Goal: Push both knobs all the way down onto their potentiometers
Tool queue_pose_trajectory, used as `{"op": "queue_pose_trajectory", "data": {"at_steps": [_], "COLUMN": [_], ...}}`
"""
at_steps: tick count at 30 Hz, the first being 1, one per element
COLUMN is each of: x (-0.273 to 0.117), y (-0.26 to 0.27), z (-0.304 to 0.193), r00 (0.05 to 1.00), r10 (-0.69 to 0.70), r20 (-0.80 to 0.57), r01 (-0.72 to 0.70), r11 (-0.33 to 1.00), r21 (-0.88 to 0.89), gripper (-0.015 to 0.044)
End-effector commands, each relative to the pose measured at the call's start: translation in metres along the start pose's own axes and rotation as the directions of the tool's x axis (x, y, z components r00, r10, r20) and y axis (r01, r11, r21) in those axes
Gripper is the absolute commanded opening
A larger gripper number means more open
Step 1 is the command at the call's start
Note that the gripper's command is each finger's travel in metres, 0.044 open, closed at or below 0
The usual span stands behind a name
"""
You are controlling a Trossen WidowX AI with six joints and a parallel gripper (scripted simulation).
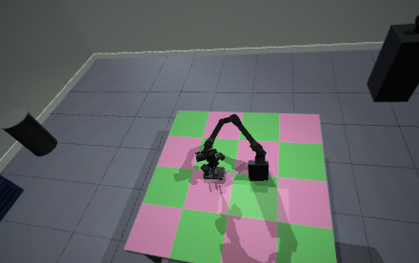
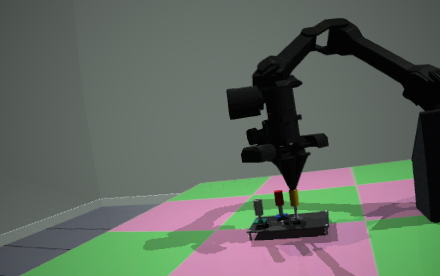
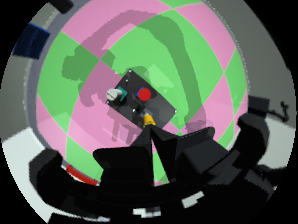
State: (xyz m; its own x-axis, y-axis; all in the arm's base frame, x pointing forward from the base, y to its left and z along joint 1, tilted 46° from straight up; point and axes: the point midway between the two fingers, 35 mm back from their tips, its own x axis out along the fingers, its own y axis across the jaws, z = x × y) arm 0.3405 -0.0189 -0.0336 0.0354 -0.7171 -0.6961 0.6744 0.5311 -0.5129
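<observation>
The dark circuit board (image 1: 220,174) (image 2: 314,226) (image 3: 161,106) stands on short legs. A yellow knob (image 2: 294,198) (image 3: 149,119) stands upright with bare shaft below it. A red knob (image 2: 278,198) (image 3: 144,94) also stands high, with shaft showing above its blue potentiometer (image 2: 281,216). A grey knob (image 2: 258,206) (image 3: 113,95) stands over the teal potentiometer (image 2: 260,221) (image 3: 122,93), a little shaft showing. My gripper (image 2: 293,188) (image 3: 149,126) is shut and empty, pointing down. Its tips are right at the top of the yellow knob; whether they touch it is hard to tell.
The red knob stands close beside the yellow one, on the grey knob's side. My arm's base (image 1: 258,171) (image 2: 428,167) stands on the checkered table (image 1: 305,243) to the right of the board. A dark cylinder (image 1: 30,133) and a dark box (image 1: 395,67) are well beyond the table.
</observation>
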Motion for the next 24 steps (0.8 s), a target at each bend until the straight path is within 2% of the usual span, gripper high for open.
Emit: {"op": "queue_pose_trajectory", "data": {"at_steps": [1,24], "x": [0.001,0.016], "y": [0.0,-0.001], "z": [0.0,0.001], "r00": [1.0,1.0], "r10": [-0.002,-0.003], "r20": [0.003,0.003], "r01": [0.002,0.003], "r11": [1.0,1.0], "r21": [-0.004,-0.004], "gripper": [0.0,0.0]}}
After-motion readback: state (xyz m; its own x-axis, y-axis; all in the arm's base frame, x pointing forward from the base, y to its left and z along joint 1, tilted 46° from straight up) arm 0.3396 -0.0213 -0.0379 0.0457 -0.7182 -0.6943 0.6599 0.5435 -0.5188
